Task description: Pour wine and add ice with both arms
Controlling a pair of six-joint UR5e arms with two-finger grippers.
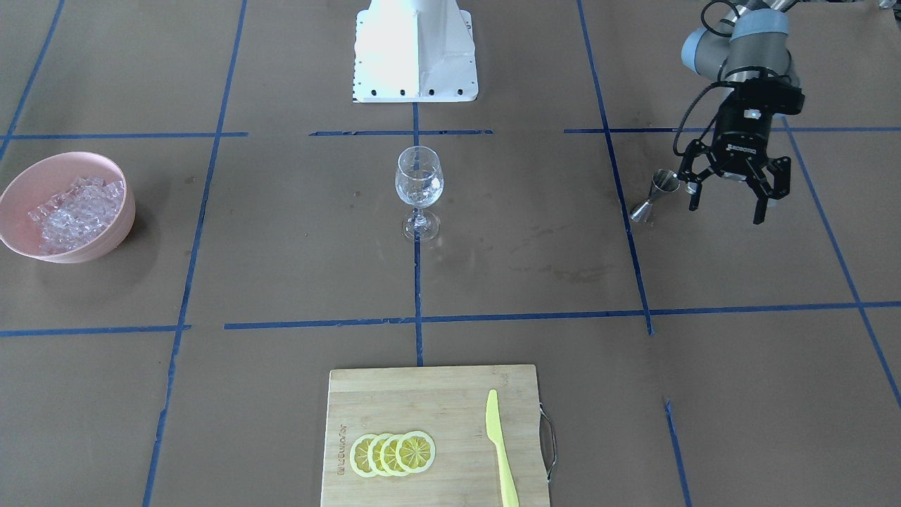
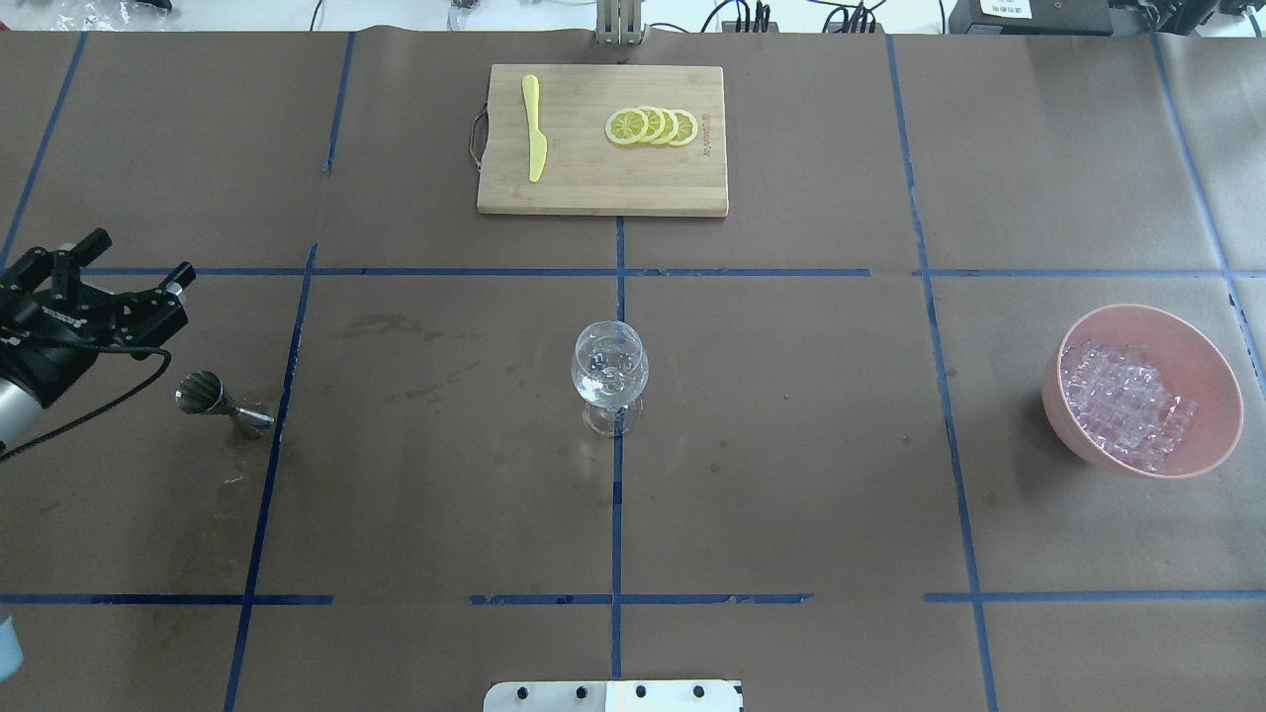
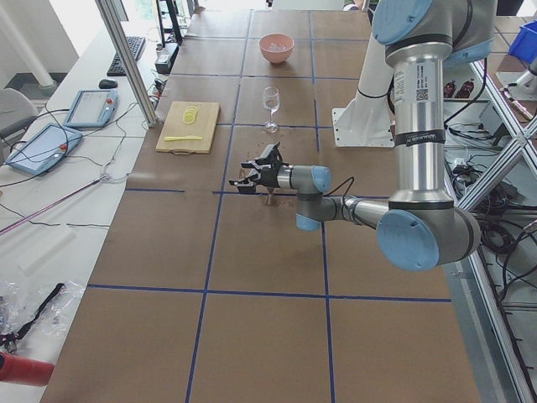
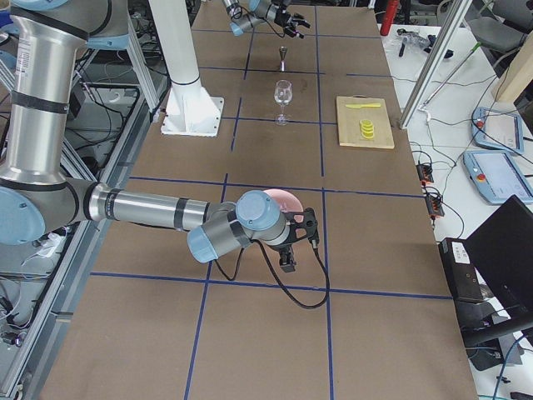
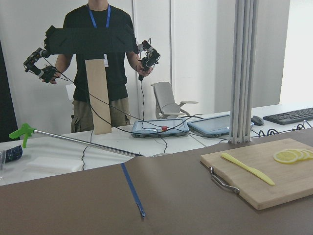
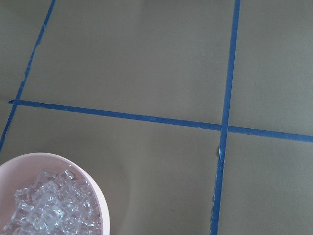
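Observation:
The wine glass (image 1: 419, 189) stands upright at the table's middle, and also shows in the overhead view (image 2: 609, 379). A pink bowl (image 1: 105, 236) holds the heap of clear ice (image 1: 76, 211) and shows overhead (image 2: 1221, 371) with its ice (image 2: 1128, 400). A steel jigger (image 1: 654, 196) lies on its side beside my left gripper (image 1: 726, 213), which hangs open and empty well above the table (image 2: 141, 255). My right gripper (image 4: 293, 242) shows only in the exterior right view, near the bowl; it is open. The right wrist view shows the ice (image 6: 49, 210).
A wooden cutting board (image 2: 593, 188) at the table's far side carries lemon slices (image 2: 653, 127) and a yellow knife (image 2: 534, 138). The white pedestal (image 1: 415, 49) stands at the robot's side. An operator (image 5: 95, 63) stands beyond the table.

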